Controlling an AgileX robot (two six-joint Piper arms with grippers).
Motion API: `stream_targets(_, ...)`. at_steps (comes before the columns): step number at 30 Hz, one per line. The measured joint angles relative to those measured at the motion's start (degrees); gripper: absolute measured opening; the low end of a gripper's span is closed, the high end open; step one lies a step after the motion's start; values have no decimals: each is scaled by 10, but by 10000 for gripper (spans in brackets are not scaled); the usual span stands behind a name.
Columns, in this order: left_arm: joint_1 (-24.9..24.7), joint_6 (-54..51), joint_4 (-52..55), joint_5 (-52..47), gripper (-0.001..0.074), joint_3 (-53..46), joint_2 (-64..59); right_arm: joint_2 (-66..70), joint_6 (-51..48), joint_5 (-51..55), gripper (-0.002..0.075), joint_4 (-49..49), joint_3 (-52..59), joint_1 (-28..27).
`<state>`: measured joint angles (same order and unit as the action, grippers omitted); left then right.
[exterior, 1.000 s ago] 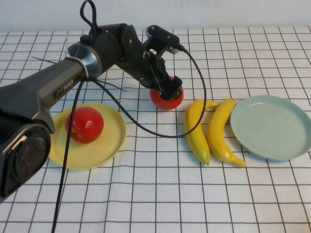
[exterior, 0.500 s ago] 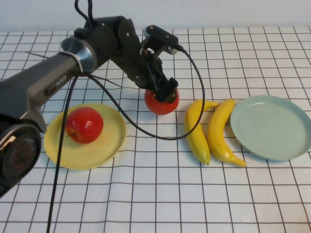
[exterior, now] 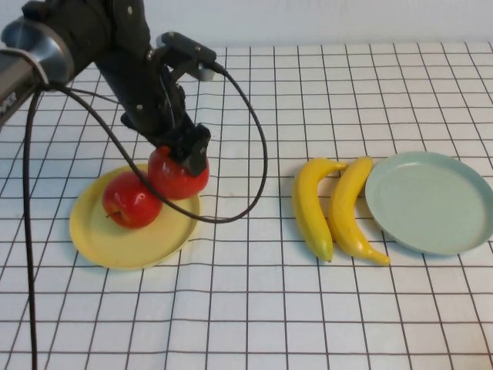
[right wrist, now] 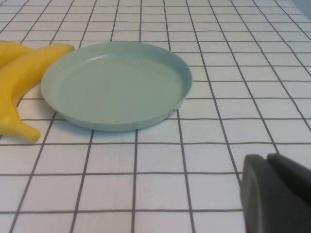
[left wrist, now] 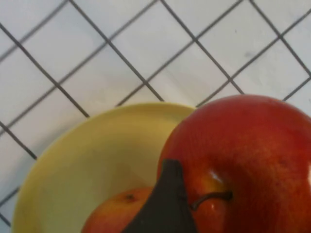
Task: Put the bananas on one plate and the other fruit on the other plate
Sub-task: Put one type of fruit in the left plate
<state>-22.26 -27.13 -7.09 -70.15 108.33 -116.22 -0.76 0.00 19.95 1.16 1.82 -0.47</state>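
My left gripper is shut on a red apple and holds it over the right rim of the pale yellow plate. A second red apple rests on that plate, just left of the held one. In the left wrist view the held apple fills the lower right of the frame beside one dark finger, with the yellow plate beneath. Two yellow bananas lie side by side on the cloth, touching the left rim of the blue-green plate. My right gripper is shut, low over the cloth near that plate.
A white cloth with a black grid covers the table. The left arm's black cable loops down over the cloth between the yellow plate and the bananas. The right arm is outside the high view.
My left gripper closed on the apple at the table's middle and carried it left and slightly toward me, to the yellow plate's right rim. Bananas and plates have not moved.
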Motion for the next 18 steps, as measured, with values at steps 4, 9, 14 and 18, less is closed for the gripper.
stream_targets(4, 13, -2, -27, 7, 582, -60, -1, 0, 0, 0, -15, 0, 0, 0)
stream_targets(9, 14, -3, -39, 42, 582, -99, -1, 0, 0, 0, -15, 0, 0, 0)
stream_targets(14, 16, -16, -40, 51, 601, -103, 1, 0, 0, 0, -15, 0, 0, 0)
stream_targets(18, 28, -23, -57, 50, 667, -107, 2, 0, 0, 0, -15, 0, 0, 0)
